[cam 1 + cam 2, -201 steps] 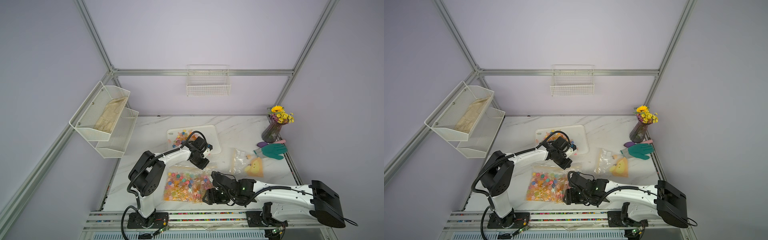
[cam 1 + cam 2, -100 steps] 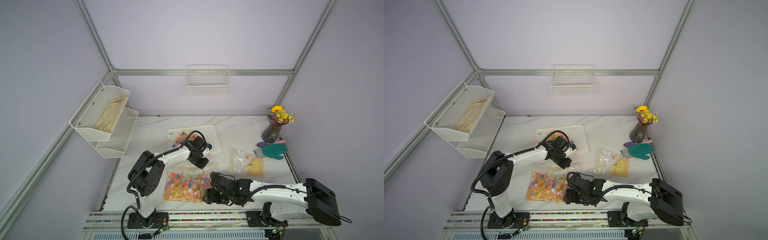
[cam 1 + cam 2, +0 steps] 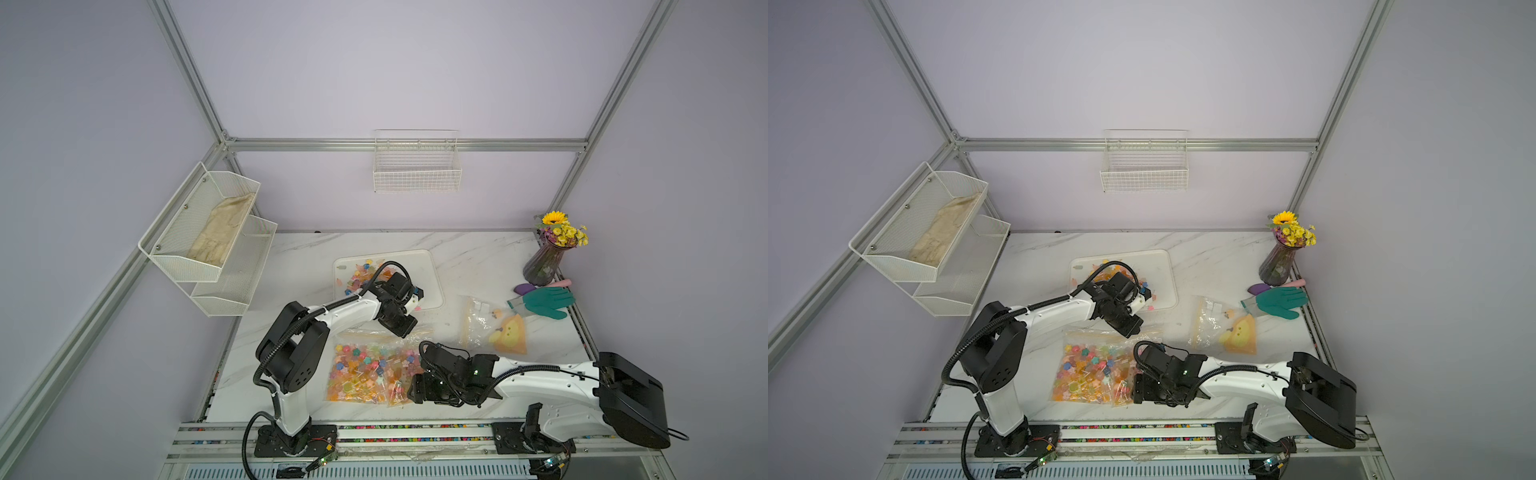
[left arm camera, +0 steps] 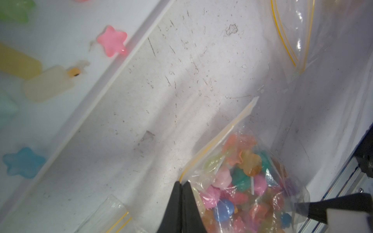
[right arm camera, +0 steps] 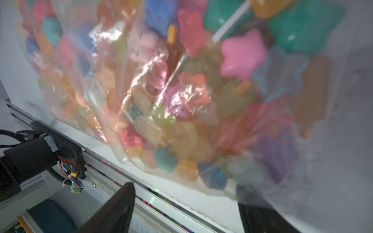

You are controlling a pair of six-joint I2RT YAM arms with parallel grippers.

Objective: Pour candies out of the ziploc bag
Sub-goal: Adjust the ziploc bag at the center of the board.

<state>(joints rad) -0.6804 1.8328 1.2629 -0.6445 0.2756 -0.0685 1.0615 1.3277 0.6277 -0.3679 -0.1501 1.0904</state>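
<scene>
While the ziploc bag [image 3: 370, 374] of candies [image 3: 353, 361] lies on the near half of the desk [image 3: 307, 266], the left gripper [image 4: 181, 184] is pressed together on its zip edge, a pinch that only the left wrist view resolves. The right gripper [image 5: 184, 189] stands apart, straddling the bag's near right corner. Farther off is a white tray [image 3: 428, 266] with spilled candies. To the right are a second bag [image 3: 478, 320], a green glove [image 3: 544, 301] and a vase [image 3: 542, 266].

Clear bag [image 3: 371, 376], packed with multicoloured candies [image 3: 357, 365] on white sticks, lies flat. Left gripper [image 4: 181, 183] pinches its yellow zip edge; its bottom edge sits at right gripper's [image 5: 184, 187] spread jaws.
</scene>
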